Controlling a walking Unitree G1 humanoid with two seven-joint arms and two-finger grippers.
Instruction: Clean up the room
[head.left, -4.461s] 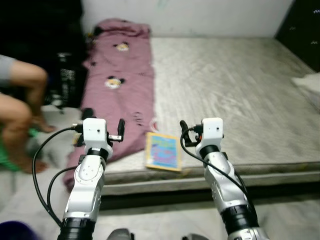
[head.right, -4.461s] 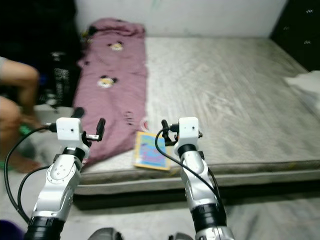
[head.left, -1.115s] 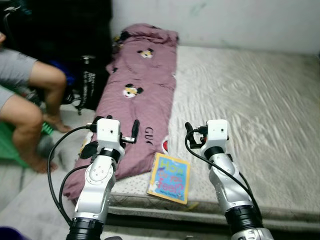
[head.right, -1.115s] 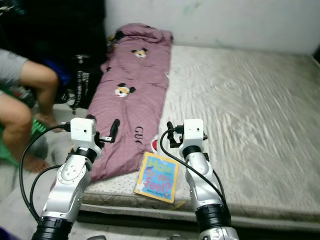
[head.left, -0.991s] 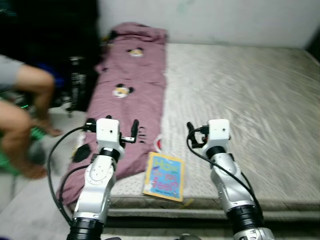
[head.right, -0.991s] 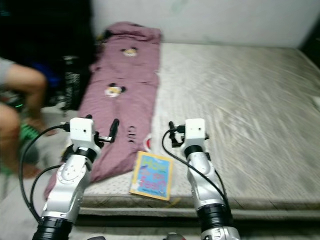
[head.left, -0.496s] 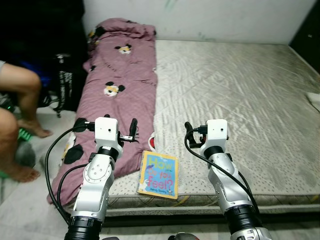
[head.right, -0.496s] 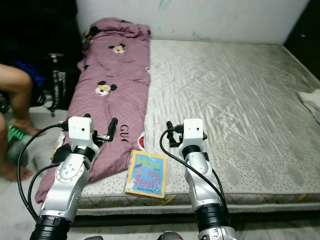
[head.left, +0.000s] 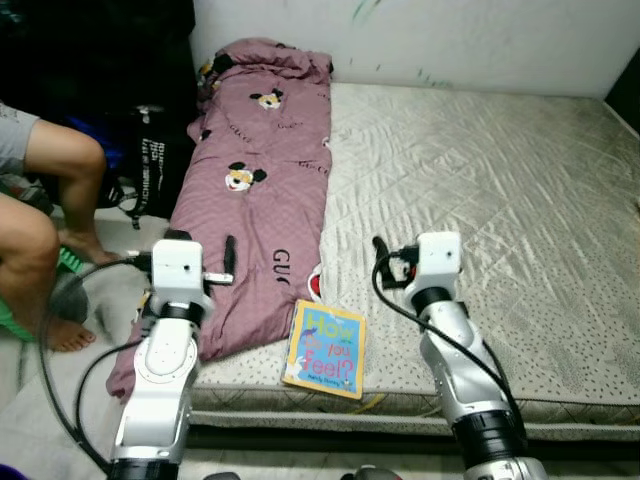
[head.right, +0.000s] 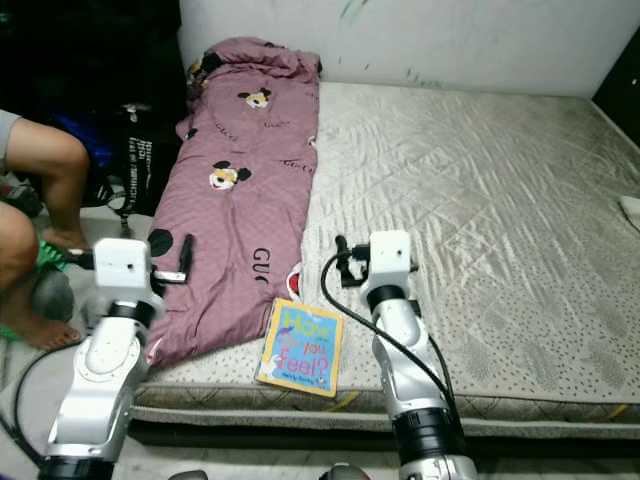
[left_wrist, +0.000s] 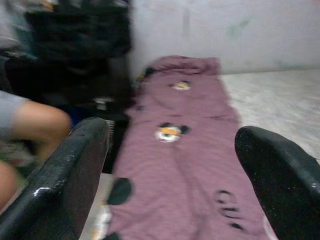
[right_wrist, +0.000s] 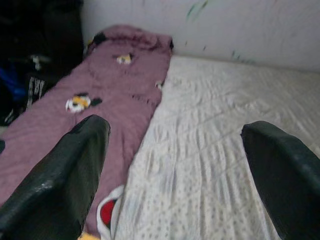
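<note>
Picture book with a blue cover and yellow border lies flat on the mattress, at its near edge and just beside the lower end of the purple blanket. That blanket, printed with cartoon mouse heads and dark lettering, runs along the mattress's left side from the white wall down to the near edge, where its end droops over the side toward the floor; a small red-and-white patch peeks out at the blanket's hem just beyond the book. The mattress itself is covered in a pale quilted sheet and bare across its middle and right. The left gripper is held in the air above the lower end of the blanket, to the left of the book, its jaws released and spread wide with nothing between them; its wrist view looks up the length of the blanket. The right gripper is held above the bare sheet, to the right of the book and apart from it, jaws likewise released and empty. To the left of the mattress, beyond the blanket, a person's bare legs are bent beside a dark bag that stands on the floor against the mattress's side.
</note>
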